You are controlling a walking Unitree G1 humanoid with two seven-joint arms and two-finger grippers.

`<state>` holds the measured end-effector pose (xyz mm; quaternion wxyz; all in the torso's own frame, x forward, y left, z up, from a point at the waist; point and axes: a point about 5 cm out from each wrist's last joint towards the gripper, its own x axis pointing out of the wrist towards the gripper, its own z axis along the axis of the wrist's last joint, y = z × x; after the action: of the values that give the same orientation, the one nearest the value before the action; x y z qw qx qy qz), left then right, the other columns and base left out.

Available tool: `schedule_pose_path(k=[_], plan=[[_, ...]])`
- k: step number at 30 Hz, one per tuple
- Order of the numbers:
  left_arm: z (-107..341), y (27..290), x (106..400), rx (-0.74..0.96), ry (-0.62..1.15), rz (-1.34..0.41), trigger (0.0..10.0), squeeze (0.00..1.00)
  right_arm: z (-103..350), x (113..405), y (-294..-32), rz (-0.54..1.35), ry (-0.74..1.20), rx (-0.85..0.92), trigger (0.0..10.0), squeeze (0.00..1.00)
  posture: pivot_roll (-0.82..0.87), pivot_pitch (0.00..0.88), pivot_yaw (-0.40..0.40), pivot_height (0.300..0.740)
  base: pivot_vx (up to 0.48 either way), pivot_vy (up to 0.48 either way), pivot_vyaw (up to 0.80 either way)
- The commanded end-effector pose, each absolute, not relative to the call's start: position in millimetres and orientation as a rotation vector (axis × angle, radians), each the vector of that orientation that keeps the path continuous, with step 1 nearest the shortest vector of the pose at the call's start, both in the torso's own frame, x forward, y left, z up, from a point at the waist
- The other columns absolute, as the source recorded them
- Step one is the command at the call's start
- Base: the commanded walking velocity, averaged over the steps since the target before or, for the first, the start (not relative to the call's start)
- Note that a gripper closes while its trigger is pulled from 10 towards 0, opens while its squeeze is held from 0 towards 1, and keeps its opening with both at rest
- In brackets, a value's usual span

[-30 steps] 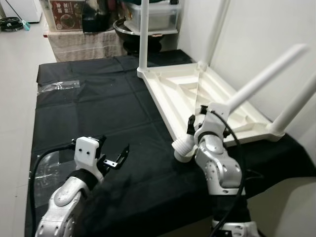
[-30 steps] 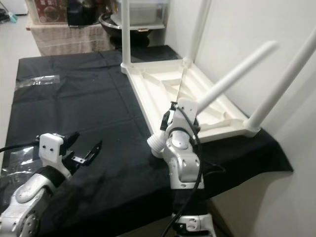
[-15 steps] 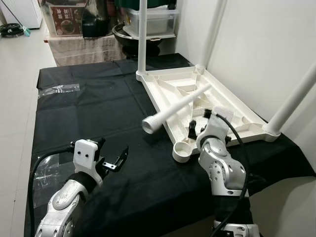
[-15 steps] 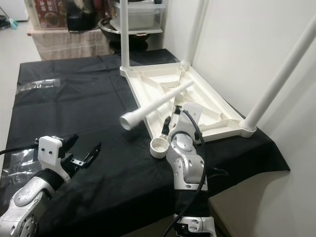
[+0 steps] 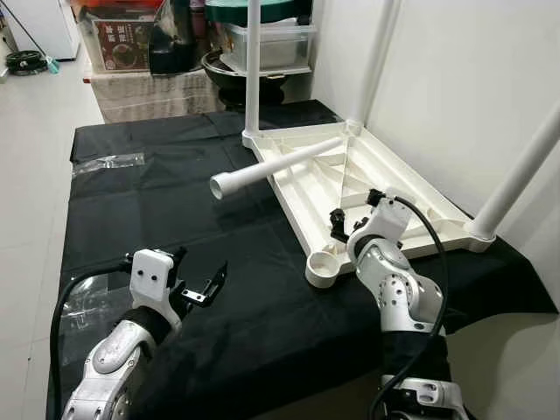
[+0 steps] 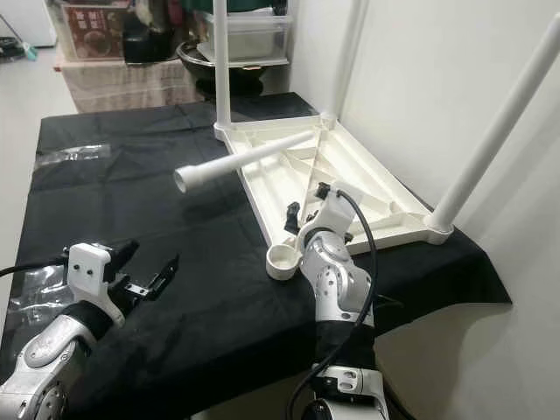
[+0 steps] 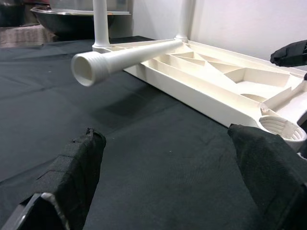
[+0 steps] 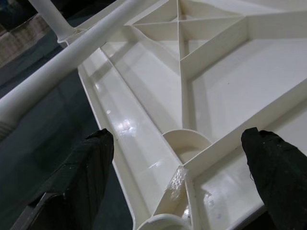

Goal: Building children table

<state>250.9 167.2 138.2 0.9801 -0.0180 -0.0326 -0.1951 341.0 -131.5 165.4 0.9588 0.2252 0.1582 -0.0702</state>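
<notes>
While my left gripper [image 5: 203, 285] hangs nearest with fingers spread over the black cloth [image 5: 157, 201], my right gripper [image 5: 350, 220] – apart, empty – sits above the empty socket [image 5: 322, 266] of the upturned table [image 5: 385, 179]. Loose leg [image 5: 271, 166] beyond needs grasping next, I judge. Far box lettering is unreadable.

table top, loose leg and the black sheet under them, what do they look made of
Table top: likely moulded plastic, off-white and slightly glossy; its ribbed underside catches highlights.
Loose leg: probably the same plastic, a hollow tube with a threaded end.
Black sheet: looks like matte cloth, with soft creases and no shine.
</notes>
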Motion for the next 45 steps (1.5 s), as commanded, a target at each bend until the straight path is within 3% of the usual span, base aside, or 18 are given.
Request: schedule_pose_path(k=[1,8,13,15,45], plan=[[136,171,250,-0.02,-0.056,-0.384,10.0,0.0,163,339,-109,-0.081,0.368,0.568,10.0,0.0,0.07,0.0,-0.084,0.74,0.0,0.0,0.0],[137,171,250,-0.017,-0.057,-0.383,10.0,0.0,161,341,-103,-0.043,0.407,0.714,10.0,0.0,0.07,0.0,-0.082,0.74,0.0,0.0,0.0],[137,171,250,-0.017,-0.056,-0.382,10.0,0.0,169,349,-94,0.071,0.407,0.988,10.0,0.0,0.08,0.0,-0.084,0.74,0.0,0.0,0.0],[137,171,250,-0.017,-0.055,-0.382,10.0,0.0,169,352,-93,0.095,0.418,1.017,10.0,0.0,0.08,0.0,-0.086,0.74,0.0,0.0,0.0],[136,166,250,-0.02,-0.048,-0.39,10.0,0.0,159,351,-80,0.13,0.479,1.035,10.0,0.0,0.08,0.0,-0.089,0.74,0.0,0.0,0.0]])
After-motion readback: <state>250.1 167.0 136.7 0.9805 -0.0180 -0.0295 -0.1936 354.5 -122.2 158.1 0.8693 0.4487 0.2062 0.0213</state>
